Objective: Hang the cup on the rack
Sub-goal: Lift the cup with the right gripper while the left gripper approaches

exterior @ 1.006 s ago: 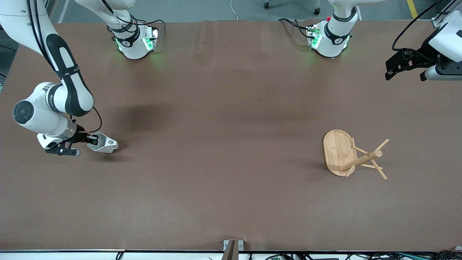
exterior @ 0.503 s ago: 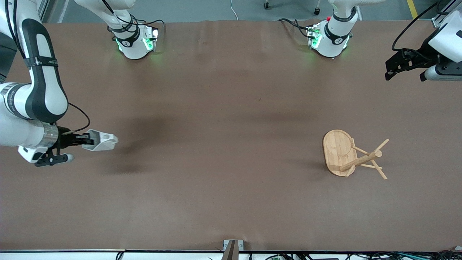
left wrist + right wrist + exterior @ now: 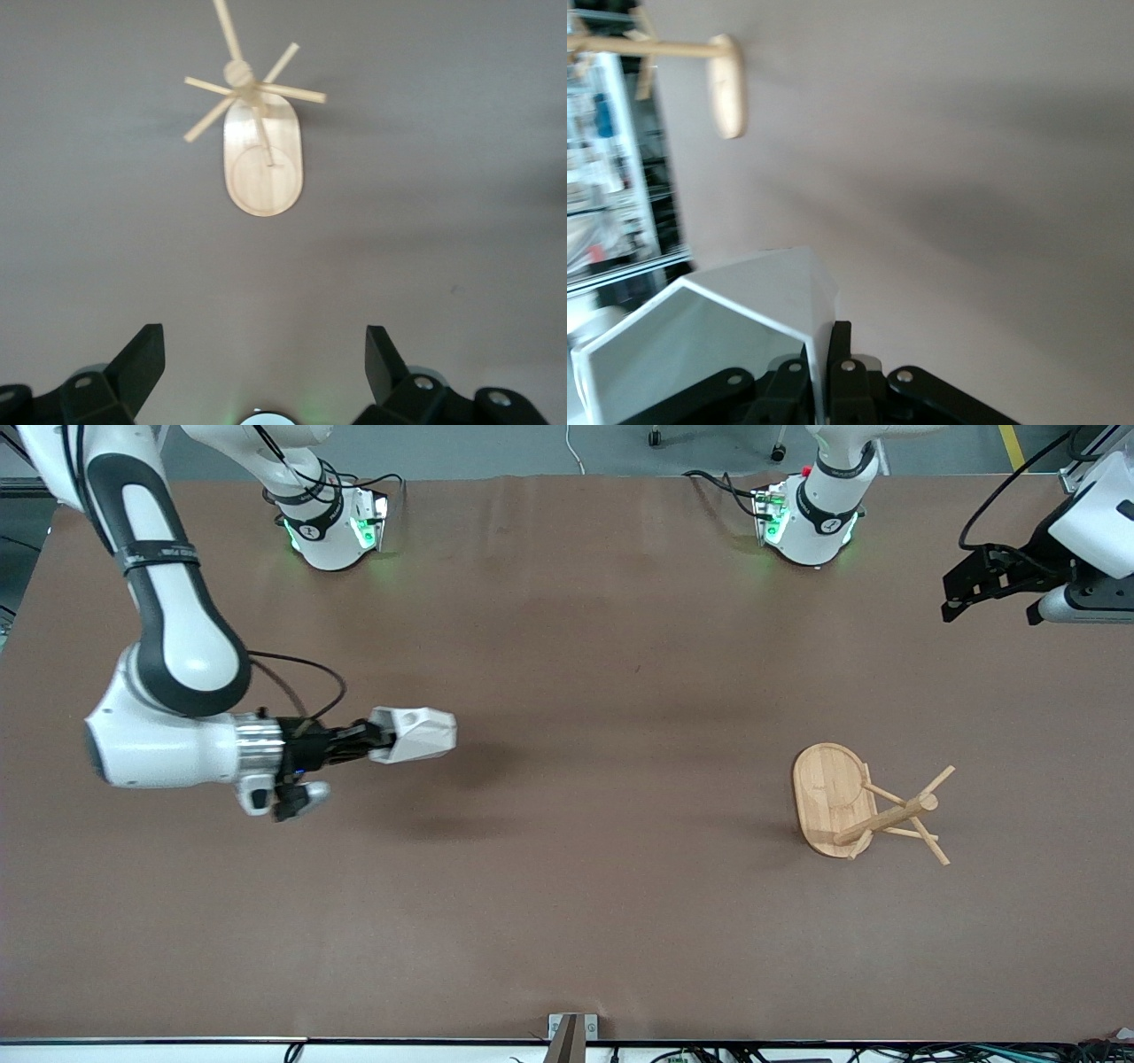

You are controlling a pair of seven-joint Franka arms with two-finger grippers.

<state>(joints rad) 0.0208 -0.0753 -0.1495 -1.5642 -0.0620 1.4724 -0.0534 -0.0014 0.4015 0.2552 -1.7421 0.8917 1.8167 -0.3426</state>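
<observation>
Looking over your table (image 3: 567, 921), you have brown cover across the whole top, with the right arm reaching out low over its own end of it. Your rack (image 3: 850, 802) stands toward the left arm's end: light bamboo, an oval flat base, a central post, thin pegs angled outward; the left wrist view shows it (image 3: 259, 142) upright and bare. The cup (image 3: 415, 734) is up in the air over the table, well apart from the rack, white and faceted, lying sideways with its handle hole showing. Your right gripper (image 3: 376, 744) pinches the cup's (image 3: 726, 332) rim wall between its fingers. Your left gripper (image 3: 992, 589) waits raised over the table's edge at its own end, fingers (image 3: 142, 363) spread wide and holding nothing.
</observation>
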